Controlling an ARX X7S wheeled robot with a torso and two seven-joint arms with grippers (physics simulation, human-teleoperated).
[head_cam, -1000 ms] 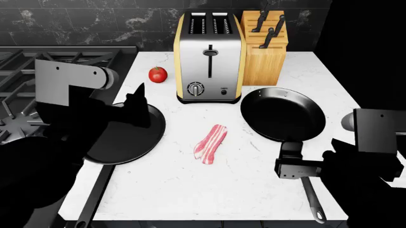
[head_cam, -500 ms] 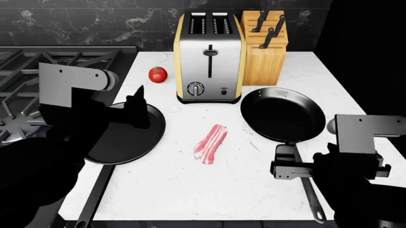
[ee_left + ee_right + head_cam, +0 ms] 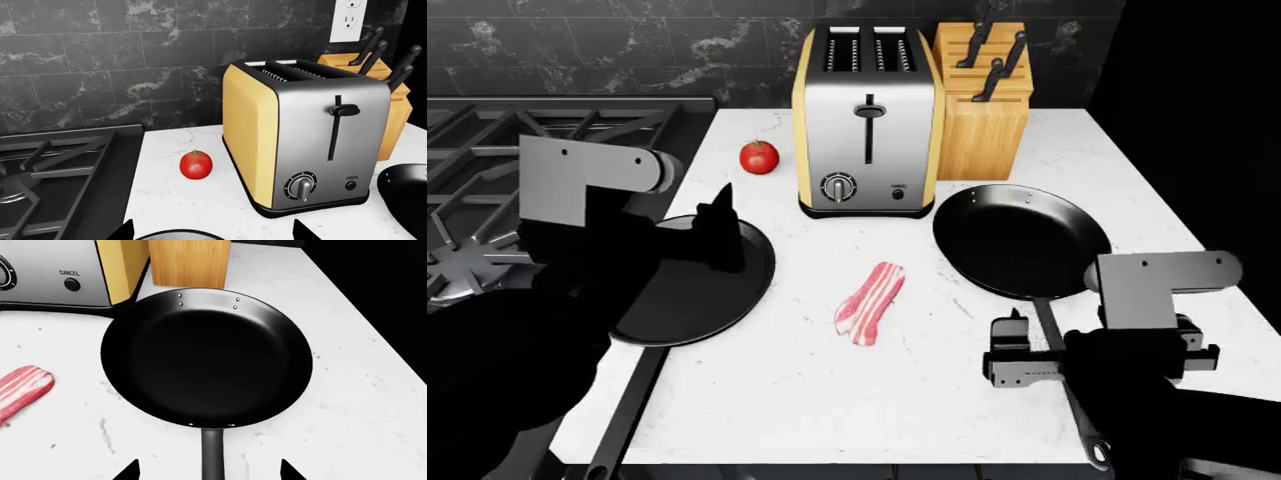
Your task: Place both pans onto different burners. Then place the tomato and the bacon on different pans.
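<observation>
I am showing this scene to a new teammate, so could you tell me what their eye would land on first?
Probably the steel and yellow toaster at the back of the white counter, with the small red tomato to its left. Next come the two black pans: the deep pan at right, its handle between the open right gripper fingers, and the flat pan at left, with bacon between them.

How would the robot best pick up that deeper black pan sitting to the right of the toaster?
Probably by its long handle, not the round bowl. The deeper pan lies flat on the counter with the handle pointing straight back toward the robot. The right gripper already sits over it, fingers either side, so coming down from above and closing across the thin handle looks easiest.
</observation>
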